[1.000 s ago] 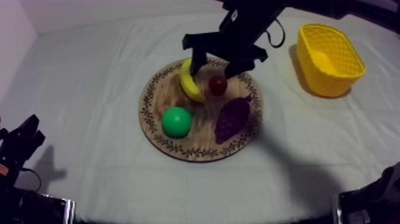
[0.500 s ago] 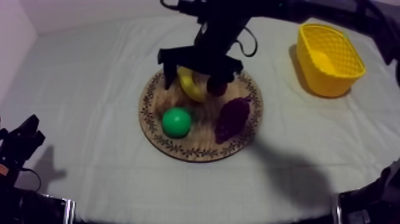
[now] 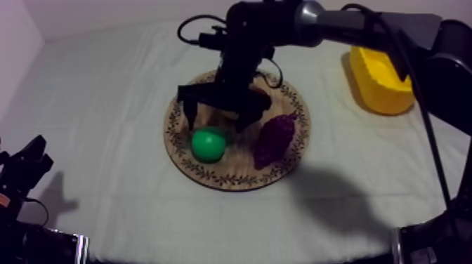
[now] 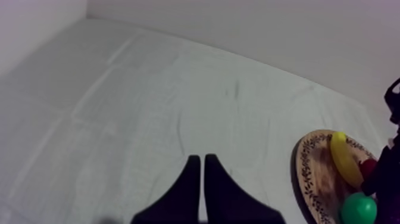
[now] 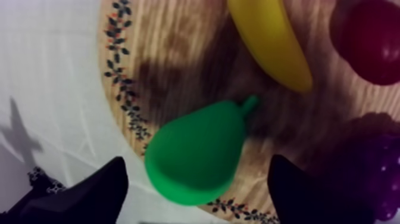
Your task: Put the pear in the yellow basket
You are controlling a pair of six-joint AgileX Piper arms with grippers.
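The green pear point(image 3: 208, 144) lies on the near-left part of the round wooden board point(image 3: 232, 180). My right gripper point(image 3: 216, 121) hangs open just above it, one finger on each side. Seen from the right wrist, the pear point(image 5: 199, 152) sits between the two spread black fingers point(image 5: 98, 190), untouched, with its stem pointing at the banana point(image 5: 271, 42). The yellow basket point(image 3: 385, 88) stands at the far right, partly behind the right arm. My left gripper point(image 3: 24, 165) rests shut at the lower left, its fingers point(image 4: 199, 176) lying together as a narrow wedge over bare cloth.
A bunch of purple grapes point(image 3: 274, 139) lies on the board right of the pear, and a small red fruit point(image 5: 372, 42) sits beside the banana. In the left wrist view the board point(image 4: 309, 173) carries the banana point(image 4: 345, 158) and the pear point(image 4: 358, 210).
My right gripper has moved from over the banana and the small red fruit toward the near left, and now hangs open over the pear. The left arm has not moved.
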